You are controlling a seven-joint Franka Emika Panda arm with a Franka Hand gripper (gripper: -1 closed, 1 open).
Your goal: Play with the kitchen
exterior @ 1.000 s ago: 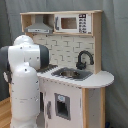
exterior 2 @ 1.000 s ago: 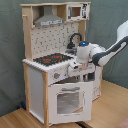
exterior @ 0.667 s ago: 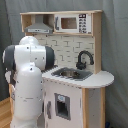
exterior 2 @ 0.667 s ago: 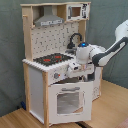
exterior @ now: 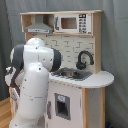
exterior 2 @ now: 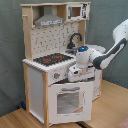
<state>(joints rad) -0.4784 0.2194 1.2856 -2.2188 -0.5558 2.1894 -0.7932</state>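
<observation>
Second exterior view puts the oven door [exterior 2: 70,102] nearest, windowed and hanging below the counter front of the kitchen [exterior 2: 35,85], which stands on a wooden floor [exterior 2: 15,119] before a dark curtain [exterior 2: 107,20]. Just above the door, the gripper [exterior 2: 75,74] sits at the counter's front edge, close to the knob panel [exterior 2: 56,76]; whether it is wide, narrow or holding anything cannot be told. The white arm [exterior 2: 107,55] reaches in from the second exterior view's right, crossing in front of the sink area. Behind it lie the black-red stovetop [exterior 2: 52,59], then the faucet [exterior 2: 75,39], and highest and farthest the grey hood [exterior 2: 49,20] and small microwave [exterior 2: 76,11].

The risk, as a judgement: the wrist is crowded against the counter edge, so a forward or downward push could jam against the light wooden front or shift the toy. A sideways swing of the arm could clip the faucet.

The first exterior view fills its near left with the arm's bulky joints [exterior: 32,85], hiding the stovetop and the gripper entirely. It does show what the other hides: the steel sink basin [exterior: 71,74], the rounded counter end [exterior: 102,77] and a lower cabinet door [exterior: 62,106] with a dark panel.
</observation>
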